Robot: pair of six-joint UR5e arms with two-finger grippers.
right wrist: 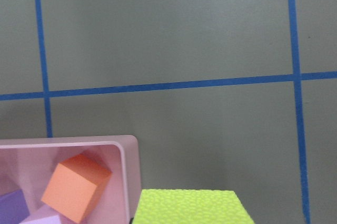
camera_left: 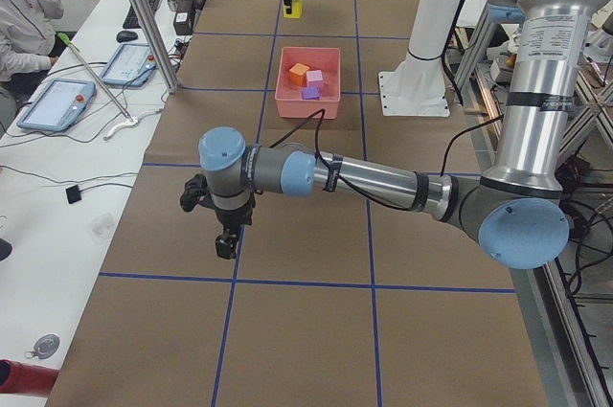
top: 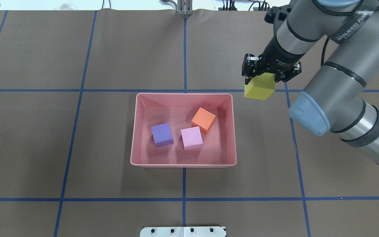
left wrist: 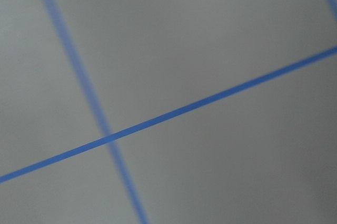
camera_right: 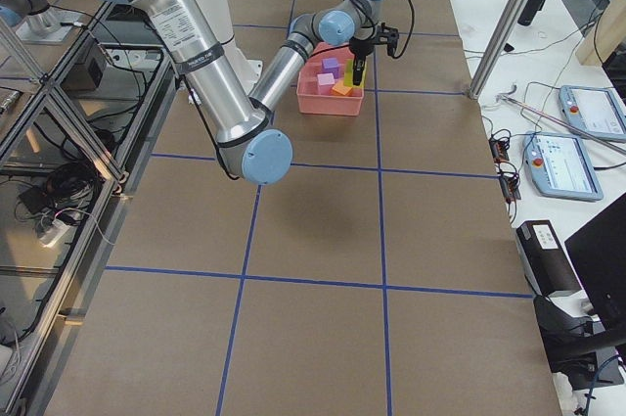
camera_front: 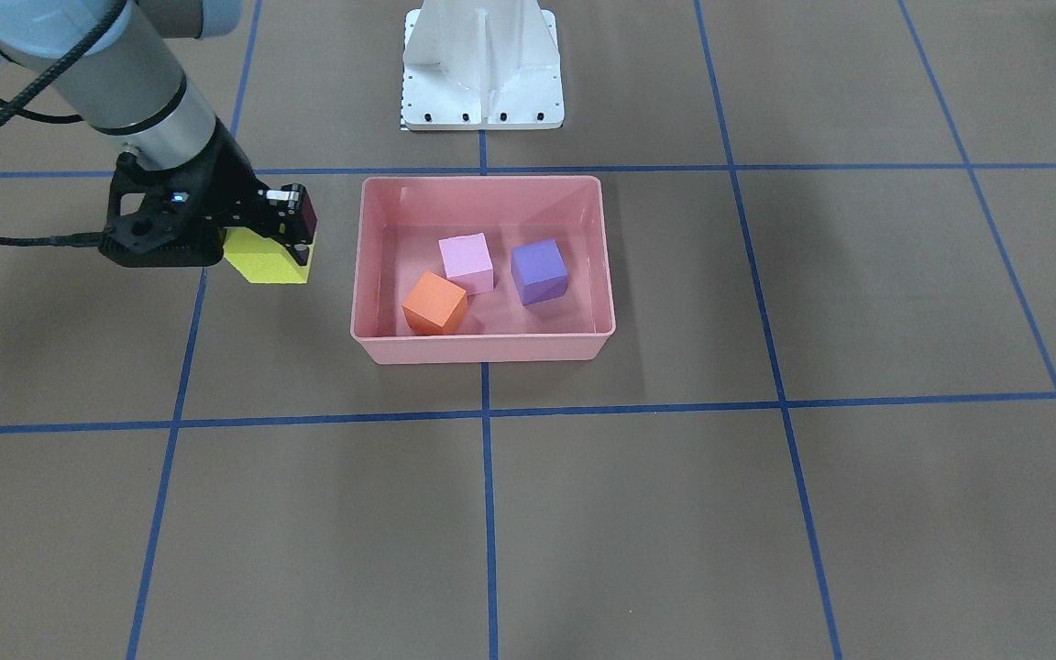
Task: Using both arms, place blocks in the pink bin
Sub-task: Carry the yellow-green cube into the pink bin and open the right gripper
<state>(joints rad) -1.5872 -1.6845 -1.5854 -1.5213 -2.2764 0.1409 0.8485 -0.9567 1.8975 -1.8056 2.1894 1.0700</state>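
Note:
My right gripper (top: 262, 78) is shut on the yellow cube (top: 259, 88) and holds it above the table, just outside the far right corner of the pink bin (top: 183, 94). In the front view the cube (camera_front: 264, 261) hangs left of the bin (camera_front: 482, 180). The orange cube (top: 203, 120), light pink cube (top: 191, 138) and purple cube (top: 162, 134) lie in the bin. The right wrist view shows the yellow cube (right wrist: 189, 207) beside the bin's corner (right wrist: 129, 182). My left gripper (camera_left: 225, 246) hangs over bare table far from the bin; I cannot tell if it is open.
The white robot base (camera_front: 482, 73) stands behind the bin. Blue tape lines (top: 184, 199) grid the brown table. An operator (camera_left: 24, 5) sits at a side desk with tablets. The left wrist view shows only table and tape (left wrist: 158, 121).

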